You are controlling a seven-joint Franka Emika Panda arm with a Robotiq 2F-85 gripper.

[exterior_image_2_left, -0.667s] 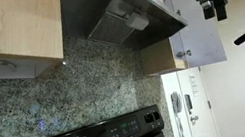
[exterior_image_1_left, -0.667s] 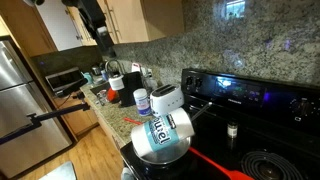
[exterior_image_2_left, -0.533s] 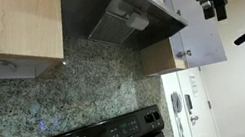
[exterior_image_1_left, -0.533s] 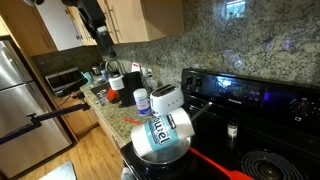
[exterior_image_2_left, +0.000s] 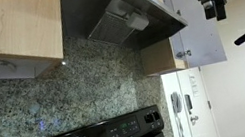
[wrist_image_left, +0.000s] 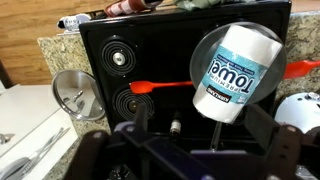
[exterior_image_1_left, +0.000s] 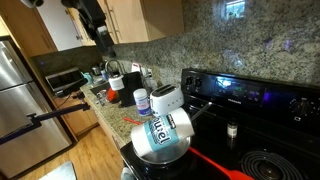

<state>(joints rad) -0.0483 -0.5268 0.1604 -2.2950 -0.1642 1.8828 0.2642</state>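
My gripper (exterior_image_1_left: 103, 38) hangs high above the counter, near the upper cabinets; it also shows in an exterior view (exterior_image_2_left: 215, 3). In the wrist view its two fingers (wrist_image_left: 203, 125) stand wide apart with nothing between them. Far below lies a white roll of paper towels with a blue label (wrist_image_left: 235, 68) on its side in a silver pan (wrist_image_left: 200, 45) on the black stove (wrist_image_left: 110, 35). The roll (exterior_image_1_left: 165, 127) and pan (exterior_image_1_left: 150, 152) also show in an exterior view. A red spatula (wrist_image_left: 165, 87) lies beside the pan.
A small shaker (wrist_image_left: 175, 127) stands on the stove. A white toaster (exterior_image_1_left: 168, 97), a blue-labeled bottle (exterior_image_1_left: 141, 100) and other items crowd the counter. A round metal lid (wrist_image_left: 75, 92) lies by the stove. A range hood (exterior_image_2_left: 118, 13) and cabinets (exterior_image_2_left: 4, 28) are overhead.
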